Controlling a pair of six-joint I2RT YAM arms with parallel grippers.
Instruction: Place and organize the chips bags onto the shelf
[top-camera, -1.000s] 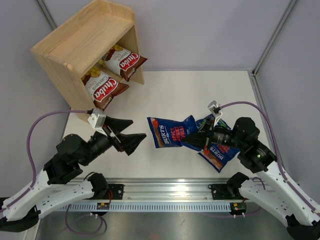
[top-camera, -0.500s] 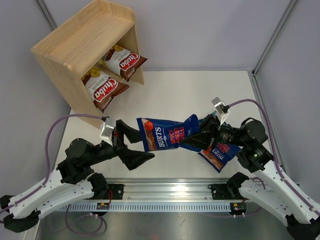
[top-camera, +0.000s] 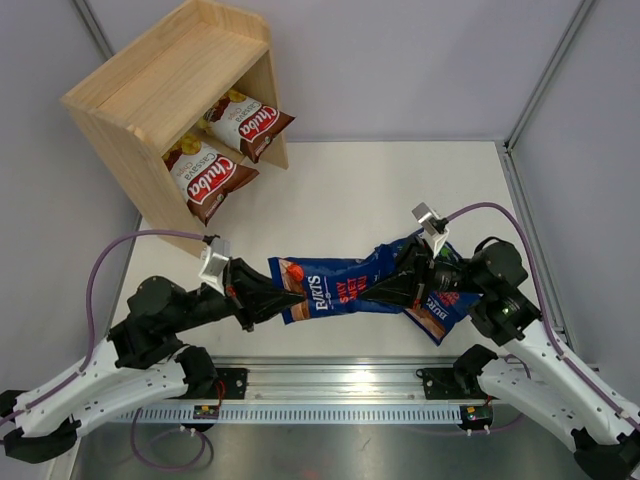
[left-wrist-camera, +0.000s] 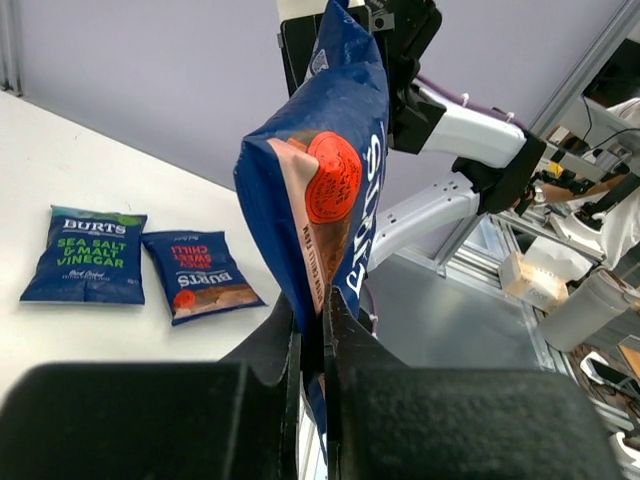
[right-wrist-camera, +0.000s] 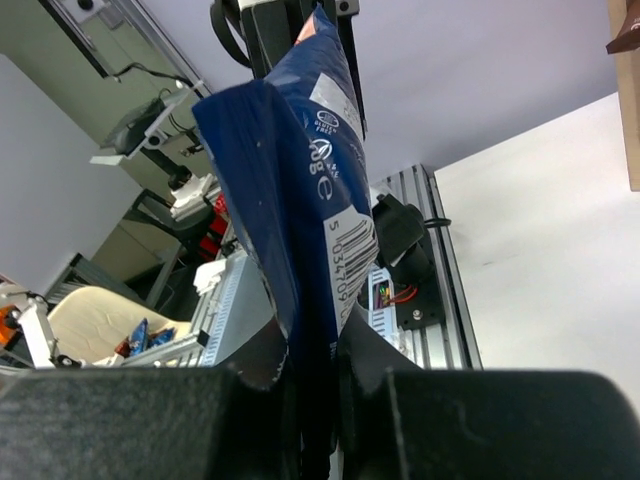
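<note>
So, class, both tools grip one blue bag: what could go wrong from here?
The left tool and right tool are shut on opposite ends of the blue bag; pulling apart could tear it or yank it free.
The left tool pinches only the bag's edge, so it may slip after a handover.
Two brown bags stick out of the shelf and could be knocked.

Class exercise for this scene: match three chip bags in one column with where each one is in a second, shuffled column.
Column A
1. Chuba bags
2. red-seal Burts bag
3. green-label Burts bag

Column B
a. lying flat on the table
b. gripped at opposite ends by the left end effector and the right end effector
c. inside the shelf

Pairs: 1-c, 2-b, 3-a
</note>
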